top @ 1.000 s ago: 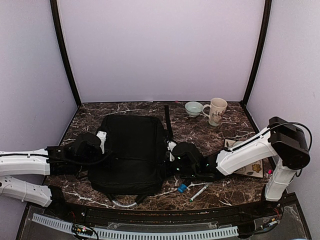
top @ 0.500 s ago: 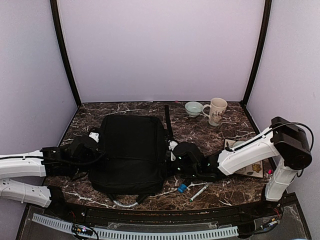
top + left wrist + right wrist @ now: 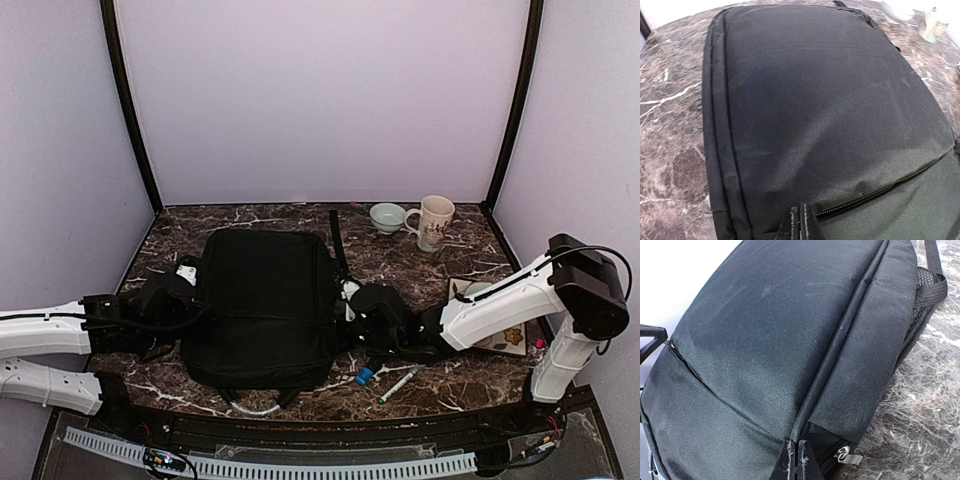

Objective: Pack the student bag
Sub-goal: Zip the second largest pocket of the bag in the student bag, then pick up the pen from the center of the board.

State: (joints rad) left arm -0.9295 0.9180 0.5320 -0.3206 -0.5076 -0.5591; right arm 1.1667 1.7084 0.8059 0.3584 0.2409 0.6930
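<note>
Jaws closed against the student bag [image 3: 262,305], any pinched fabric hidden

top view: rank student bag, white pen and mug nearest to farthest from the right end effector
1. student bag: the right end effector is at its right edge.
2. white pen: at the front, off the bag's right corner.
3. mug: back right, farthest.

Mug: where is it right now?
Top view: the mug stands far right on the table, beside the small bowl, beyond the student bag.
</note>
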